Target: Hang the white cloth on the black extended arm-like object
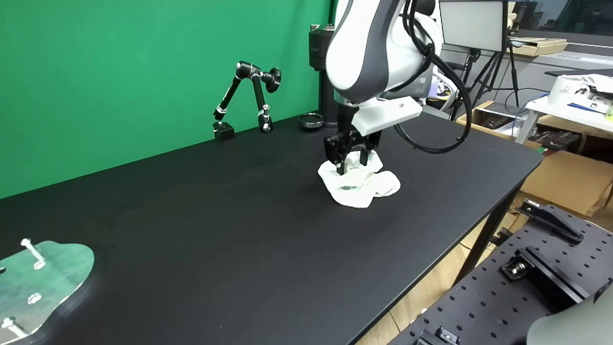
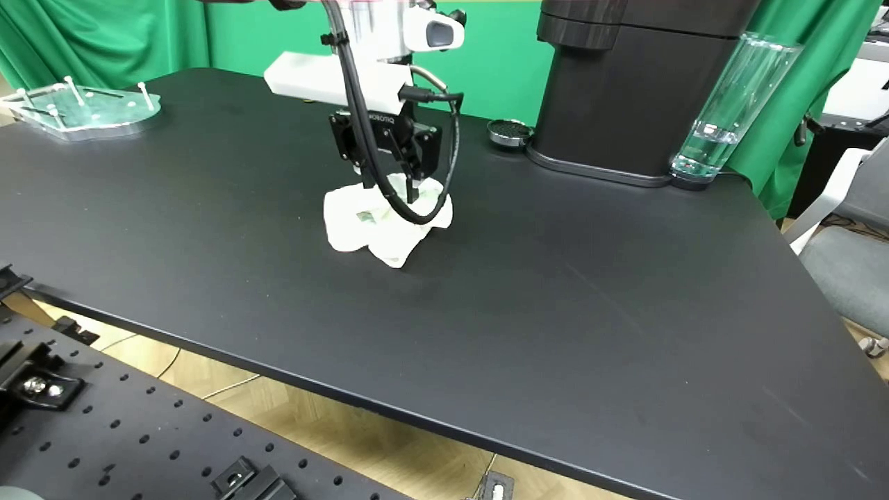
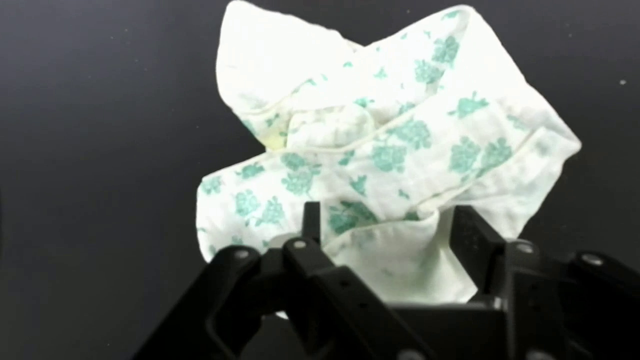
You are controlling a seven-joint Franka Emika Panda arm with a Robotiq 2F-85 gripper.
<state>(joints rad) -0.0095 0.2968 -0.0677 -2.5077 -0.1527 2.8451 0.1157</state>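
The white cloth with a green flower print lies crumpled on the black table in both exterior views (image 1: 359, 189) (image 2: 392, 236), and fills much of the wrist view (image 3: 360, 130). My gripper points down over the cloth in both exterior views (image 1: 352, 165) (image 2: 389, 190). In the wrist view the gripper (image 3: 385, 220) is open, with its fingers wide apart and a raised fold of cloth between them. Whether the fingertips touch the cloth is unclear. The black jointed arm (image 1: 246, 70) stands bent at the table's back edge by the green wall, with nothing hanging on it.
A black coffee machine (image 2: 625, 90) with a clear water tank (image 2: 736, 104) stands at the back. A round metal dish (image 1: 311, 120) sits beside it. A clear plate with white pegs (image 1: 62, 263) lies at the table's far end. Cables loop beside the gripper.
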